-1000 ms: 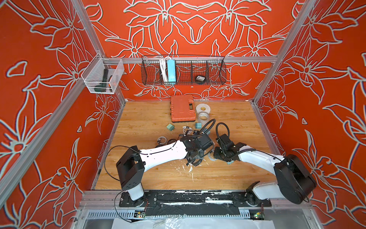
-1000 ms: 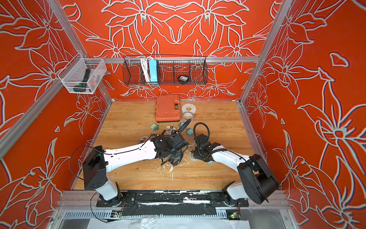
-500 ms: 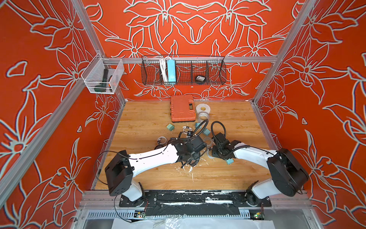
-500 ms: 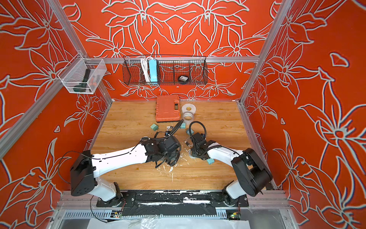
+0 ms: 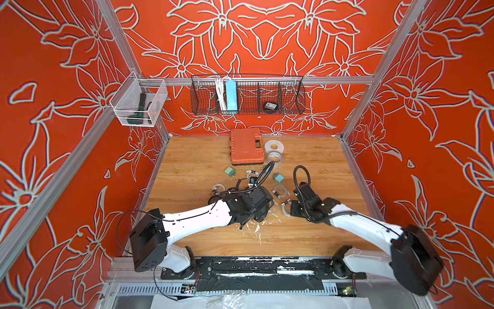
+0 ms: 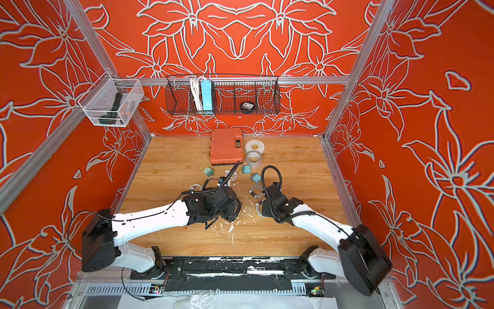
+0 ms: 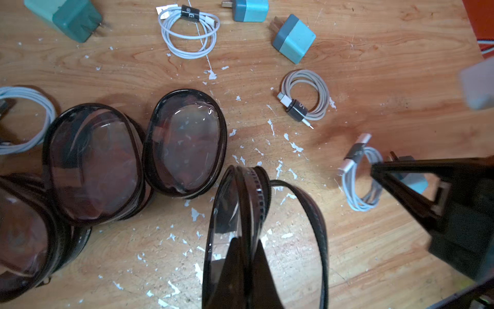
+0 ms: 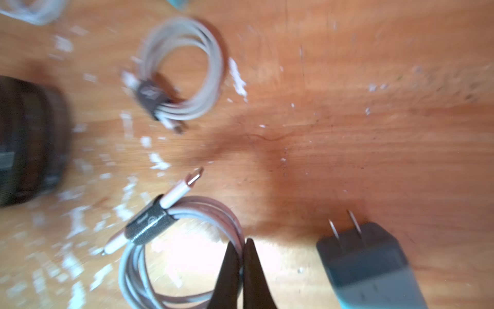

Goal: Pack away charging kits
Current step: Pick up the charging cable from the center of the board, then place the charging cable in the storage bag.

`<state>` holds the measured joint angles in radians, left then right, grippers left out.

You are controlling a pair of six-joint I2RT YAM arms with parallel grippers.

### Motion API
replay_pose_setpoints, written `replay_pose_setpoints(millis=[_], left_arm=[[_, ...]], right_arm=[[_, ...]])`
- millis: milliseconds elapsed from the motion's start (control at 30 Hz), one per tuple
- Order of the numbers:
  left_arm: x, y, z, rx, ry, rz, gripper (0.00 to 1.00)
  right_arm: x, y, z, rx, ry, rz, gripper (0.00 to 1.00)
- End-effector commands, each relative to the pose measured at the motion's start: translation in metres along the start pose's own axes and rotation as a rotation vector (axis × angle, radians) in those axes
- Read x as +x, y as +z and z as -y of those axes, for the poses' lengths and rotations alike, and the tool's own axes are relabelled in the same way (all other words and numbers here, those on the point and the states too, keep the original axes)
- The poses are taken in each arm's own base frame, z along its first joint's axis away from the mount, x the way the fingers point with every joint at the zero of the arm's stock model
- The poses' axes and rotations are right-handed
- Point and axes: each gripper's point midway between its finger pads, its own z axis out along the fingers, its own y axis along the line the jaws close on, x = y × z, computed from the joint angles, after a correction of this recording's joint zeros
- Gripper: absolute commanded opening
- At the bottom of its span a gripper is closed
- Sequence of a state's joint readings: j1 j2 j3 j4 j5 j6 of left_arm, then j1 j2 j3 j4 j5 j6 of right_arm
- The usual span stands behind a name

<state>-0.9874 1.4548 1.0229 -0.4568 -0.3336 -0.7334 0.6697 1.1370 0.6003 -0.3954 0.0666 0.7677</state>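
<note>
Right gripper [image 8: 242, 242] has clamped onto coiled white cable [image 8: 213, 206]; jaws stood wider a second ago. Cable low at table [image 8: 347, 120], just beside teal plug [image 8: 369, 262]. Left gripper [image 7: 244, 240] clenched on rim of open pouch [image 7: 251, 187], held on edge nearby. Three other pouches [image 7: 93, 163] look empty; three more plugs [image 7: 294, 37] and three more cables [image 7: 189, 34] lie loose. Judgement: nothing packed yet, first kit just starting.

Blurred pouch [image 8: 29, 141] (cut by the picture's edge)
</note>
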Motion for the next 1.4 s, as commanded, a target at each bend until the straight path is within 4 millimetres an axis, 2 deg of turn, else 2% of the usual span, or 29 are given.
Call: replay_pose_setpoints(millis=[0, 133, 200, 333, 433, 633, 733, 867, 1000, 1367], left_arm=[[-0.006, 0.012, 0.007, -0.015, 0.070, 0.038, 0.00], [-0.002, 0.025, 0.011, -0.049, 0.113, 0.045, 0.00], [0.002, 0.031, 0.015, -0.059, 0.136, 0.041, 0.00], [0.004, 0.031, 0.025, -0.096, 0.179, 0.062, 0.00], [0.001, 0.027, 0.033, -0.088, 0.194, 0.077, 0.00], [0.003, 0.021, 0.041, -0.010, 0.197, 0.093, 0.00], [0.007, 0.015, 0.052, 0.074, 0.212, 0.094, 0.00], [0.009, 0.009, 0.064, 0.149, 0.237, 0.114, 0.00], [0.018, 0.011, 0.077, 0.231, 0.258, 0.118, 0.00], [0.019, 0.017, 0.096, 0.281, 0.253, 0.144, 0.00]], right_arm=[[0.002, -0.021, -0.001, -0.032, -0.035, 0.059, 0.00], [0.001, -0.043, -0.030, -0.176, -0.088, 0.122, 0.00], [0.003, -0.047, -0.042, -0.203, -0.117, 0.127, 0.00], [0.006, -0.044, -0.064, -0.212, -0.185, 0.117, 0.00], [0.008, -0.036, -0.070, -0.183, -0.206, 0.088, 0.00], [0.015, -0.015, -0.058, -0.106, -0.209, 0.065, 0.00], [0.020, -0.008, -0.056, -0.090, -0.214, 0.044, 0.00], [0.021, -0.005, -0.053, -0.070, -0.223, 0.036, 0.00], [0.026, -0.003, -0.050, -0.068, -0.226, 0.025, 0.00], [0.031, -0.006, -0.053, -0.118, -0.211, 0.022, 0.00]])
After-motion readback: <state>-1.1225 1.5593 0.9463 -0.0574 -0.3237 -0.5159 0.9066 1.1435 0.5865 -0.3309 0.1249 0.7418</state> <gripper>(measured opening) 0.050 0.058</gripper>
